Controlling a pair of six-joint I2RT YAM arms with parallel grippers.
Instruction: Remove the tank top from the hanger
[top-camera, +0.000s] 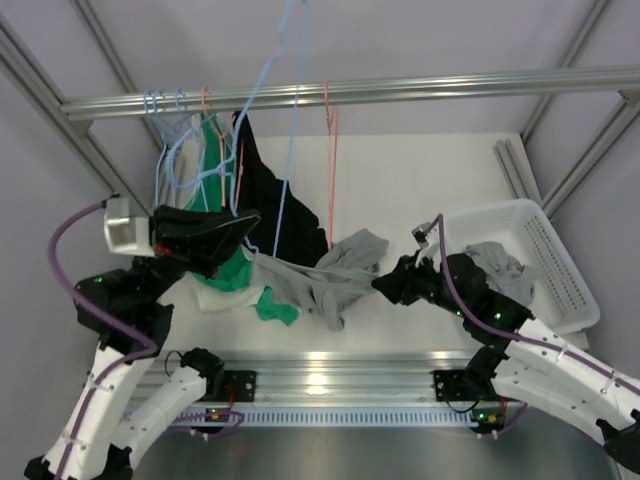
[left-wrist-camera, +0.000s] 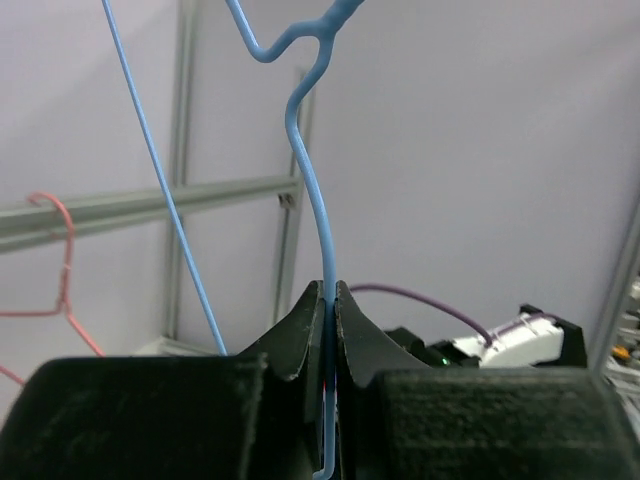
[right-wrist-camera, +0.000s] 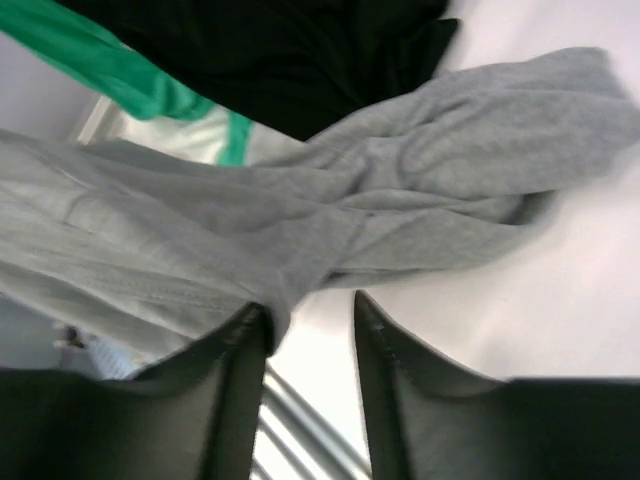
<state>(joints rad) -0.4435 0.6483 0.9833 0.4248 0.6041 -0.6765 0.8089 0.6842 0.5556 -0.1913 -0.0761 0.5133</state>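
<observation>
The grey tank top (top-camera: 335, 275) lies crumpled on the white table between my arms; it fills the right wrist view (right-wrist-camera: 400, 200). The blue wire hanger (top-camera: 288, 110) rises from the cloth toward the rail. My left gripper (top-camera: 250, 222) is shut on the hanger's wire (left-wrist-camera: 310, 160), which runs straight between the jaws of the gripper (left-wrist-camera: 331, 292). My right gripper (top-camera: 385, 285) sits at the top's right end. Its jaws (right-wrist-camera: 310, 320) stand open, and grey cloth drapes against the left finger (right-wrist-camera: 245, 350). I cannot tell whether the top still hangs on the hanger.
A metal rail (top-camera: 350, 92) carries pink (top-camera: 330, 130) and light blue (top-camera: 165, 110) hangers. A black garment (top-camera: 265, 190) and a green one (top-camera: 235, 275) hang by the left gripper. A white basket (top-camera: 565, 265) at the right holds a grey garment (top-camera: 500, 262).
</observation>
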